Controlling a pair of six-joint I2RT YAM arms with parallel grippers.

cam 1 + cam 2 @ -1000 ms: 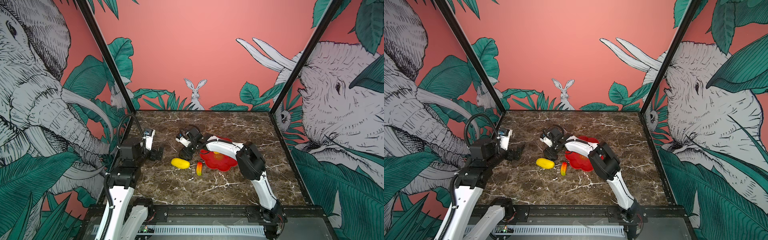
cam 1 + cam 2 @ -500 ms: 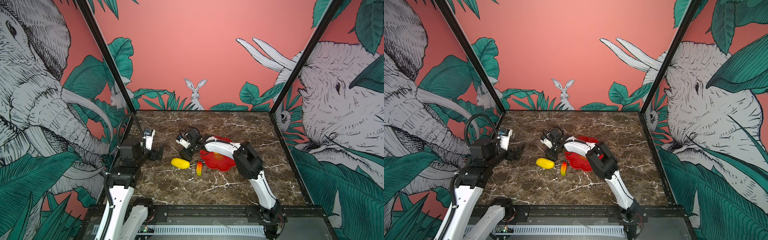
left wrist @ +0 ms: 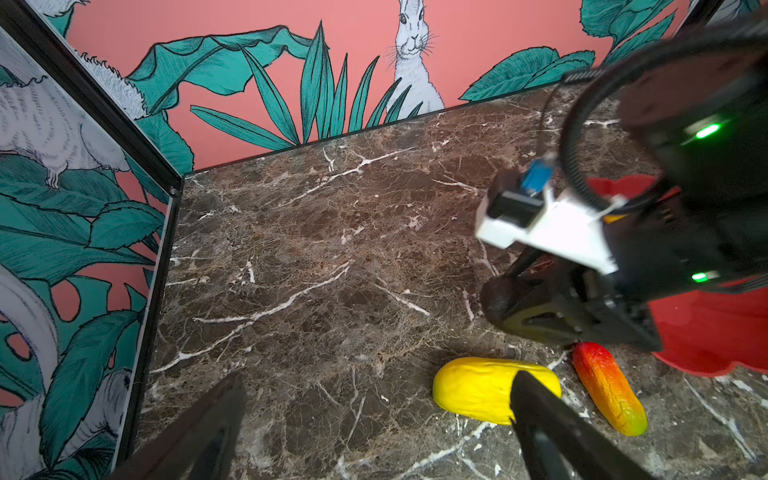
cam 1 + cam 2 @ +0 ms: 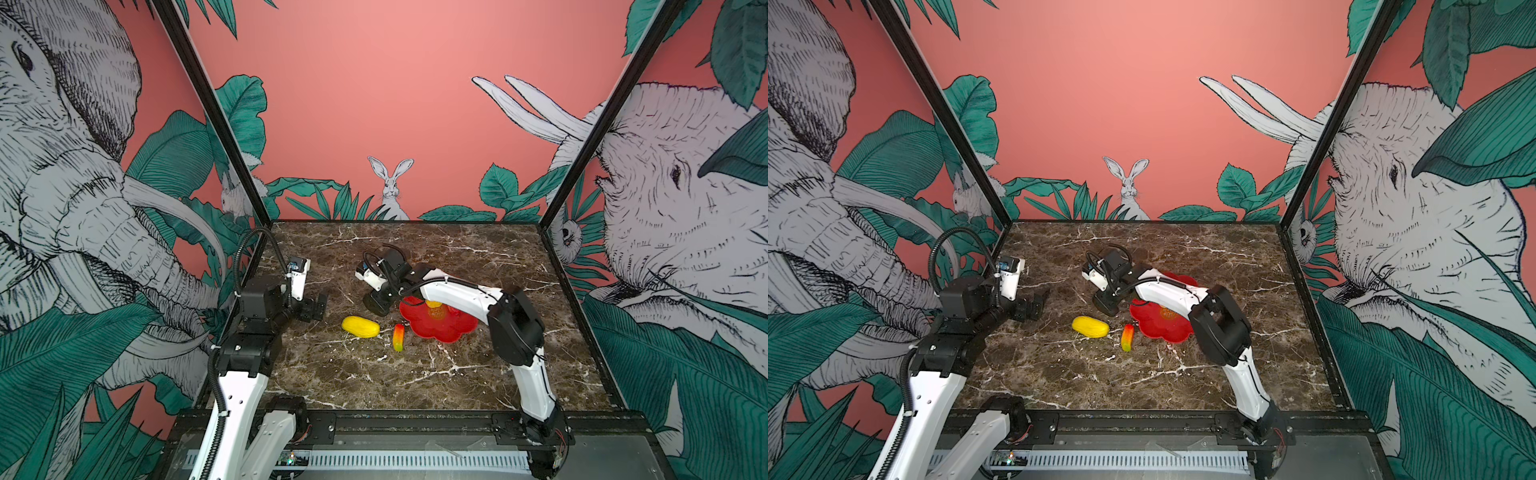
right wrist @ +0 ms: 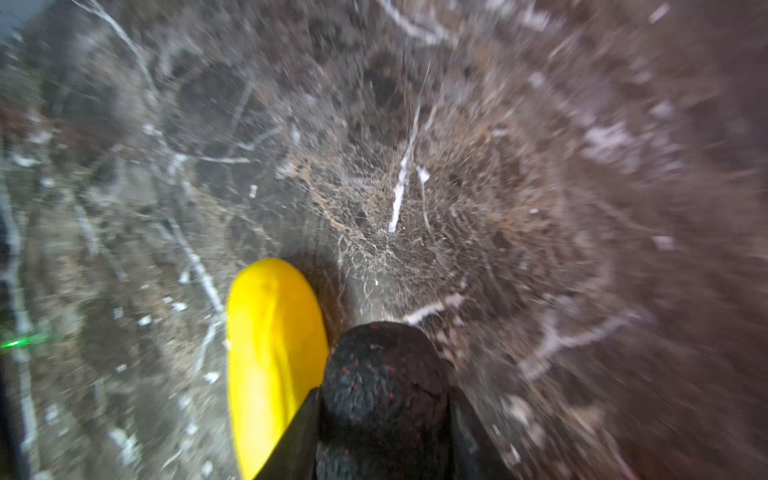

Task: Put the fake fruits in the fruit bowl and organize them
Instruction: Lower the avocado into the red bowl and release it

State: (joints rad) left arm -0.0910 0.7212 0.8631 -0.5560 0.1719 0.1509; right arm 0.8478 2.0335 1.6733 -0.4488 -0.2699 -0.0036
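My right end effector (image 4: 377,305) is clenched on the dark oval fruit (image 5: 384,365), down at the desk (image 4: 374,374) just beside the red fruit bowl (image 4: 451,330). The oblong yellow fruit (image 4: 360,326) lies close alongside. Much of the dark fruit pokes out past my fingers, so I should lift straight up before swinging across, clear the scalloped rim, and set it down beside the bumpy yellow fruit (image 4: 433,303). My left end effector (image 3: 376,376) hangs released.
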